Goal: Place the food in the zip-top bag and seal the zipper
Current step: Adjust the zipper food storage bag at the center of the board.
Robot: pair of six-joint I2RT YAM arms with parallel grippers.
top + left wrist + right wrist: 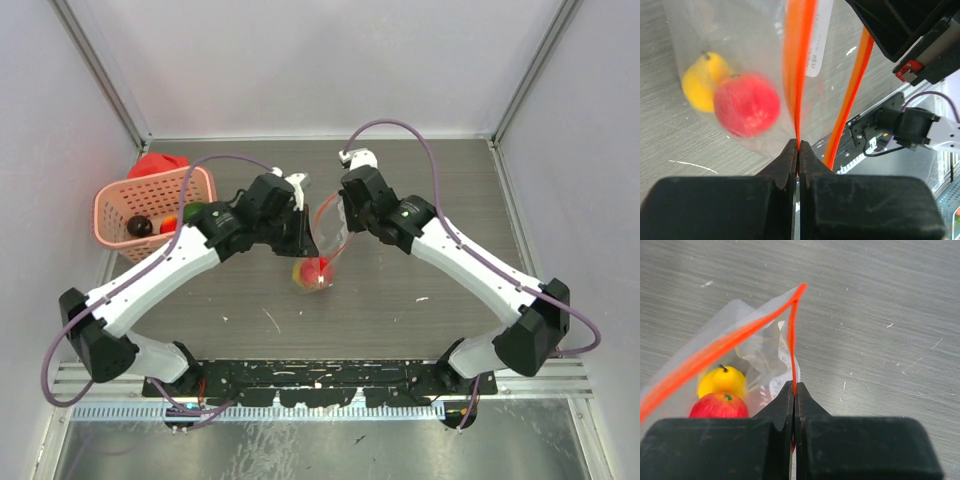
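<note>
The zip-top bag (332,238) sits mid-table (420,290), mostly masked overhead by both wrists (its mouth gapes between them), with a red fruit (746,104) and a yellow fruit (699,85) inside. The left gripper (798,148) and right gripper (794,389) each pinch the zipper (792,335), jaws fully closed. The pink basket (112,222), partly hidden, holds a dark piece (140,227).

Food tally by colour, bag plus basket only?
Red fruit in the zip-top bag: 1
Yellow fruit in the bag: 1
Dark piece in the pink basket: 1
Red-orange piece in the basket: 1
Green piece in the basket: 1
Total visible: 5
</note>
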